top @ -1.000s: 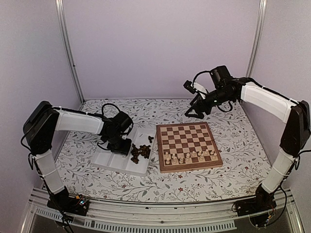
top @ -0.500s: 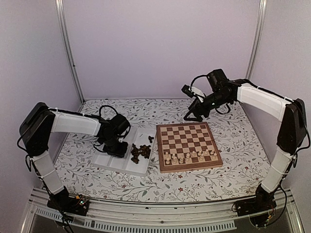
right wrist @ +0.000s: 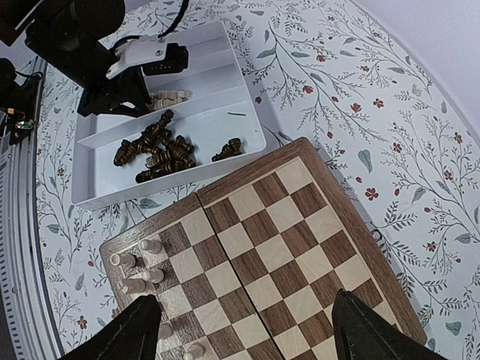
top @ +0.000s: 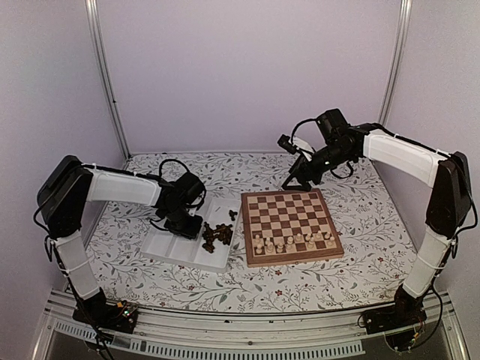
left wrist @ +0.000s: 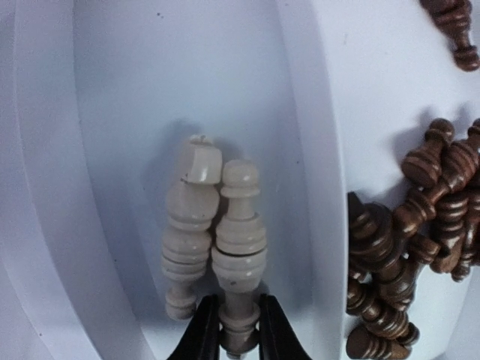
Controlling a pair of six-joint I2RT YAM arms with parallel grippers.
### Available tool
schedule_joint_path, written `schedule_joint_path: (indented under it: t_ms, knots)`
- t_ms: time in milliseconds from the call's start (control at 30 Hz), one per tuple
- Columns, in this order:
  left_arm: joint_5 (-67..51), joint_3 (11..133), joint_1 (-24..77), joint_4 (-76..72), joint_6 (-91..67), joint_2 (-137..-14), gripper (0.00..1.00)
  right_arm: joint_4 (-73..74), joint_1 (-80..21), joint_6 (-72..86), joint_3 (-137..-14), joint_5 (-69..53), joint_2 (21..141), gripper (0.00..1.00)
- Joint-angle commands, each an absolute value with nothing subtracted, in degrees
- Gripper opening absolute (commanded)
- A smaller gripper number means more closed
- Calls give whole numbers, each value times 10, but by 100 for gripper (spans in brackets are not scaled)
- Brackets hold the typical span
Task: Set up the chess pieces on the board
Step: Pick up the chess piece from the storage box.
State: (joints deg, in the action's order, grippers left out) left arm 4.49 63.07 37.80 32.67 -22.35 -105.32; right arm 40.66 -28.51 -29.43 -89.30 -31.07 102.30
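The worktop (top: 360, 255) under its leafy cloth carries everything. The board (top: 289, 204) lies a little right of its middle, square to both my arms so either can reach a row. Just beside the board's left edge sits the white tray (top: 169, 246), my stock bin, close enough that each trip is short.

My right jaws hang wide open with nothing between them, high over the board's far edge near its middle. I judge they are parked there to stay clear of the squares while my left arm fetches.

In the tray compartment nearest the board the dark pieces (top: 216, 235) lie heaped and tangled, and the board's far rows are bare, so that side is not yet begun. The cream pieces (top: 292, 241) stand in the board's two near rows; I cannot tell whether every square there is filled.

The tray's middle compartment holds four leftovers lying on their sides, in two end-to-end pairs touching flank to flank. One is a notch-topped piece (left wrist: 187, 225) whose kind I can't make out. Another is a round-headed cream piece (left wrist: 238, 247), and my left jaws are pinched on the head end of the pawn lying base to base with it. I take that pawn there, I reckon, because its neighbour crowds its body and only the head end is free on both sides. It rests on the tray floor, not yet lifted.
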Motion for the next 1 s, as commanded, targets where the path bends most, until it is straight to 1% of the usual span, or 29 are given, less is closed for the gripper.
schedule_joint_path:
  t_ms: [0,167,267,367,433,533,600,767,933,967]
  knots:
    - [17,621,371,342,-214,-1076,13,413,-292,-301,-898,-318,1025,82]
    - [24,616,370,363,-198,-1039,6,420,-292,-306,-911,-324,1026,82]
    - [37,617,368,370,-165,-1001,1,425,-292,-323,-937,-327,1026,80]
    - [35,610,366,356,-119,-958,0,403,-293,-314,-964,-354,1026,79]
    - [38,597,366,331,-101,-924,0,387,-293,-283,-976,-397,1034,78]
    - [8,568,372,285,-66,-871,0,366,-303,-239,-987,-453,1056,75]
    - [-24,544,376,243,-49,-833,0,364,-318,-221,-999,-469,1075,75]
    - [-107,501,382,158,-21,-747,0,379,-348,-180,-1052,-531,1151,73]
    - [-176,485,386,119,-17,-719,0,383,-379,-126,-1117,-581,1223,69]
    - [-184,486,389,118,-16,-721,0,382,-386,-120,-1133,-588,1233,66]
